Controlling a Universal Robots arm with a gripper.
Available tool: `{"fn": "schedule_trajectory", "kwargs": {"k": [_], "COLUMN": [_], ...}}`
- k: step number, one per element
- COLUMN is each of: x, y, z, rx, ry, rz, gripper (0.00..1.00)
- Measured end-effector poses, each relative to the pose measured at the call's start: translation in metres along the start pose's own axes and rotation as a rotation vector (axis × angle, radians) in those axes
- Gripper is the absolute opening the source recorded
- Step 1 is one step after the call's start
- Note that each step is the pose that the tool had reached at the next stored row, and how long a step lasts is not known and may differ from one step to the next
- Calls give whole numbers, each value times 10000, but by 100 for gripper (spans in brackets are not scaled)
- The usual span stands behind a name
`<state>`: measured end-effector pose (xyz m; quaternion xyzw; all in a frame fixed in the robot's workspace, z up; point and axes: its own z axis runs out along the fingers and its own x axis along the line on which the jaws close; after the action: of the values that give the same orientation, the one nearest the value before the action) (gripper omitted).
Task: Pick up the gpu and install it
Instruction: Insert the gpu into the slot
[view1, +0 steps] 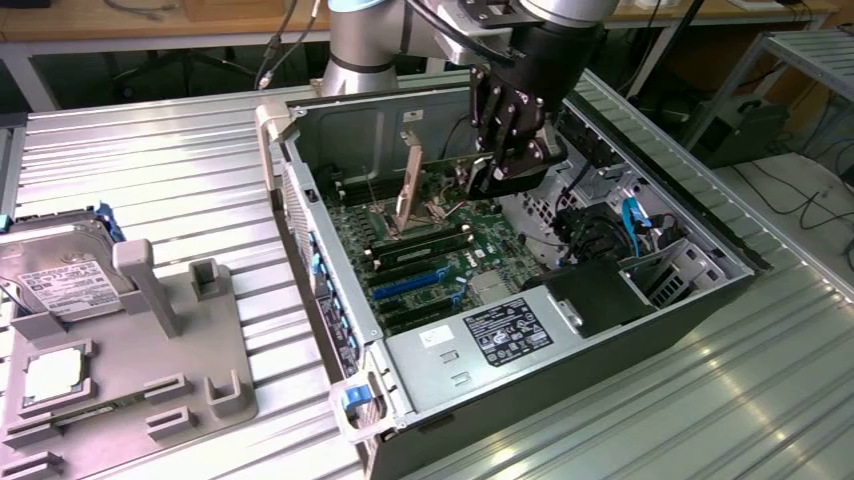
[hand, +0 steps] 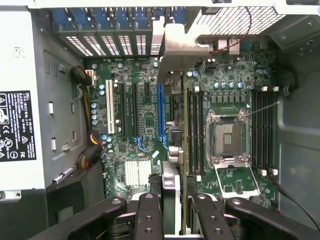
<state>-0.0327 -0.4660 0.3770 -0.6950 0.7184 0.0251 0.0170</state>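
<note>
In the exterior view the gripper (view1: 505, 170) reaches down into the open computer case (view1: 400, 105), which lies on its side on the ribbed worktop (view1: 174, 160). The jaws are clenched on the gpu (view1: 414, 180), held on edge above the motherboard (view1: 427, 260). Its silver bracket end points to the exterior view's left, away from the jaws. The card looks held just clear of the board rather than seated, though this angle does not settle it.

In the wrist view the gripper (hand: 174, 200) has one finger on each face of the gpu (hand: 177, 47), which shows edge-on. Its long axis runs straight out from the jaws toward the slotted rear wall (hand: 125, 45), with the bracket at that far end. That axis lies parallel to the expansion slots. The blue slot (hand: 160, 110) is just beside the card's lower edge, on the side away from the CPU socket (hand: 227, 137). I judge that the card is lined up lengthwise but sits slightly off the blue slot sideways.
</note>
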Motion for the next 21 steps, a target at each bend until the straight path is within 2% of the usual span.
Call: {"fn": "schedule_trajectory", "kwargs": {"k": [21], "x": [19], "y": [-2], "z": [139], "rx": [0], "ry": [5], "rz": [0], "gripper": [28]}}
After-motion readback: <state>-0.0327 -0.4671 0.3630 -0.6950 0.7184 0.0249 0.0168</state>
